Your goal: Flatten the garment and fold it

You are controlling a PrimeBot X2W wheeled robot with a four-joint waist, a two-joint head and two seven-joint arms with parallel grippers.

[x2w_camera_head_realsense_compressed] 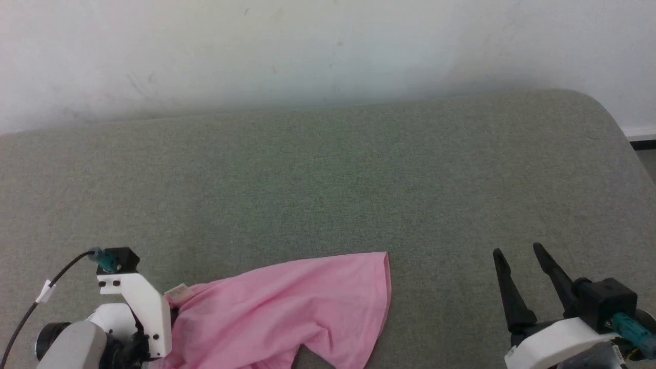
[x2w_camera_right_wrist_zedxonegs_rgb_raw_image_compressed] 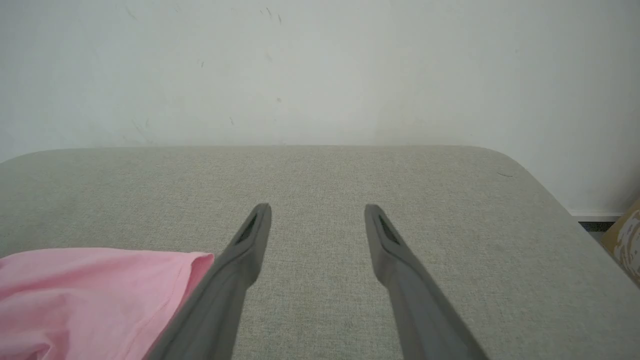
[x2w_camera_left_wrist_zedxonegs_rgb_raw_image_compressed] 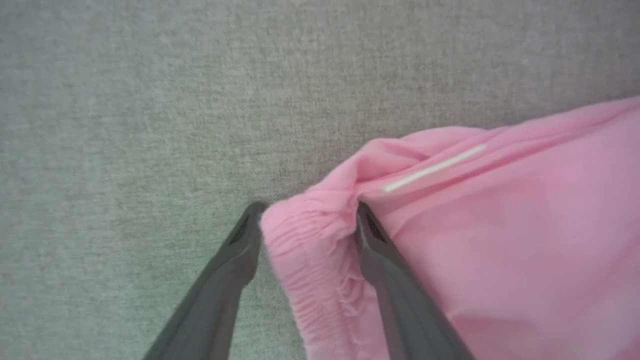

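The pink garment (x2w_camera_head_realsense_compressed: 287,312) lay crumpled at about 6 o'clock in the head view, near the front edge of the grey-green worktop (x2w_camera_head_realsense_compressed: 328,179). It was not flat. One leg stretched out toward 2 o'clock and ended in a straight hem (x2w_camera_head_realsense_compressed: 388,287), and some cloth ran off the bottom of that view. At the garment's 9 o'clock end, a small white label (x2w_camera_head_realsense_compressed: 179,293) stuck out. The bunched, stretchy waistband (x2w_camera_left_wrist_zedxonegs_rgb_raw_image_compressed: 310,250) was at that same end. In the left wrist view, the left jaws stood wide apart with the waistband between them. The pink cloth touched both dark fingers (x2w_camera_left_wrist_zedxonegs_rgb_raw_image_compressed: 220,290), but it did not look squashed, and I could not tell if the jaws had a real hold on it. In the head view, the left arm's white mount (x2w_camera_head_realsense_compressed: 146,307) sat at 8 o'clock, right against the garment, with a black cable (x2w_camera_head_realsense_compressed: 31,307) curving away from it. The right jaws were at 4 o'clock in the head view, well apart from the garment. Their two long fingers (x2w_camera_head_realsense_compressed: 510,292) pointed toward 12 o'clock, spread wide, with nothing between them. Bare worktop lay past the garment toward 12 o'clock. Behind it stood a pale wall (x2w_camera_head_realsense_compressed: 328,46) with a few small marks.
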